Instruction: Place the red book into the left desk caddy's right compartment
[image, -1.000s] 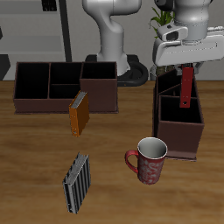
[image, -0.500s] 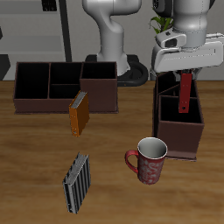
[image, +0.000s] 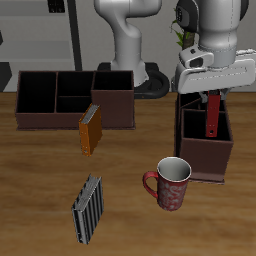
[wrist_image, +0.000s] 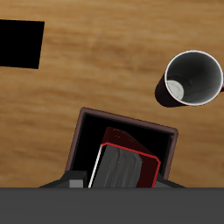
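My gripper is shut on the red book and holds it upright, slightly tilted. The book's lower end dips into the right desk caddy, a dark maroon-brown box seen end-on. In the wrist view the red book hangs over the caddy's square, dark right compartment, the end section nearest the mug. I cannot tell whether the book touches the compartment's floor.
A red mug stands just in front of the caddy, near the table's front edge, and shows in the wrist view. An orange book leans by the wide caddy at the back. A striped book stands near the front.
My gripper has come down with the red book. The book's lower end has sunk deeper into the caddy's end section. Nothing else has moved.
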